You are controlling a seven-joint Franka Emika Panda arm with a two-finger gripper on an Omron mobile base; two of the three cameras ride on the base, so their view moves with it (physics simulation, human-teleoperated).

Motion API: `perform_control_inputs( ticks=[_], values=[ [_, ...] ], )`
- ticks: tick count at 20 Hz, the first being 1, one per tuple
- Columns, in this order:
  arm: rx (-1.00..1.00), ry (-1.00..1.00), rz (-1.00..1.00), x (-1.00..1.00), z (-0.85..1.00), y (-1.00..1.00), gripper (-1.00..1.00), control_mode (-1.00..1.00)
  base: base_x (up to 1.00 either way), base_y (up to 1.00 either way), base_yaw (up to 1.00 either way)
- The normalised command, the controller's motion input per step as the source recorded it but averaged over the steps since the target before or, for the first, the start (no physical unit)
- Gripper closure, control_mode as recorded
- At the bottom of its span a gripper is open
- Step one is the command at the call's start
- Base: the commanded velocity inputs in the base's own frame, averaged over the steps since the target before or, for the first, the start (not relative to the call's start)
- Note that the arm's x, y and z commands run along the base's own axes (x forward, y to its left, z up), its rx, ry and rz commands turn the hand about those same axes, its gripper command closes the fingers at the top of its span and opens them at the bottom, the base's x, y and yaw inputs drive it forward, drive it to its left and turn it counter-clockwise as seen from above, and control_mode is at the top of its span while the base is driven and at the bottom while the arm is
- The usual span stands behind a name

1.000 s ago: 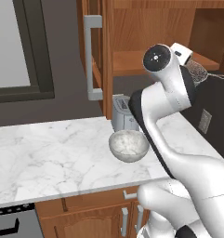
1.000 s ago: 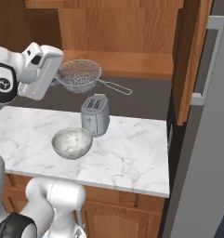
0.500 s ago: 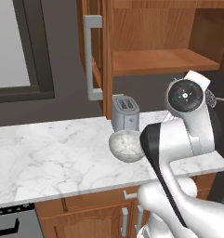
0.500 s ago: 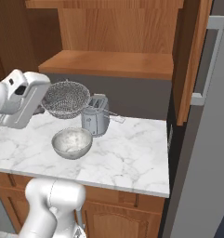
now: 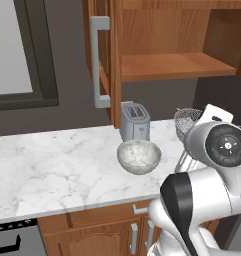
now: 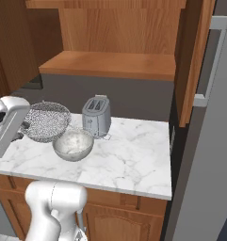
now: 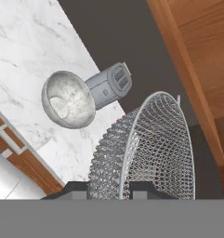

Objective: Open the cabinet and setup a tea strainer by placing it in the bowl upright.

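Marble counter (image 6: 133, 155), hand (image 7: 118, 187) clamping tea strainer (image 6: 45, 121) beside bowl (image 6: 73, 145).

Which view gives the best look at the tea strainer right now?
The hand view: the tea strainer is large there, its mesh and rim clear, gripped at the gripper. The right base view shows its whole basket left of the bowl; the left base view shows part of it behind the arm.

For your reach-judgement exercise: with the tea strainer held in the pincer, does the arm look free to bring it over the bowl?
Probably yes. The pincer grips the tea strainer beside the bowl, above the counter. The toaster stands behind the bowl, out of the path.
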Motion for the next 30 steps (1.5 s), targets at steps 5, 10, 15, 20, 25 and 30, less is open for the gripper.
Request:
perform_control_inputs(
  ticks=[5, 10, 15, 20, 25, 30],
  values=[
    [0.00, 0.06, 0.00, 0.00, -0.12, 0.73, 1.00, -1.00, 0.00, 0.00, 0.00],
    [0.00, 0.01, 0.00, 0.00, -0.21, 0.49, 1.00, -1.00, 0.00, 0.00, 0.00],
    [0.00, 0.00, 0.00, 0.00, -0.52, 0.12, 1.00, -1.00, 0.00, 0.00, 0.00],
    [0.00, 0.00, -0.01, 0.00, -0.39, -0.04, 1.00, -1.00, 0.00, 0.00, 0.00],
    [-0.02, 0.00, -0.07, 0.10, -0.15, -0.08, 1.00, -1.00, 0.00, 0.00, 0.00],
    [0.00, 0.00, -0.15, 0.41, -0.11, 0.00, 1.00, -1.00, 0.00, 0.00, 0.00]
  ],
)
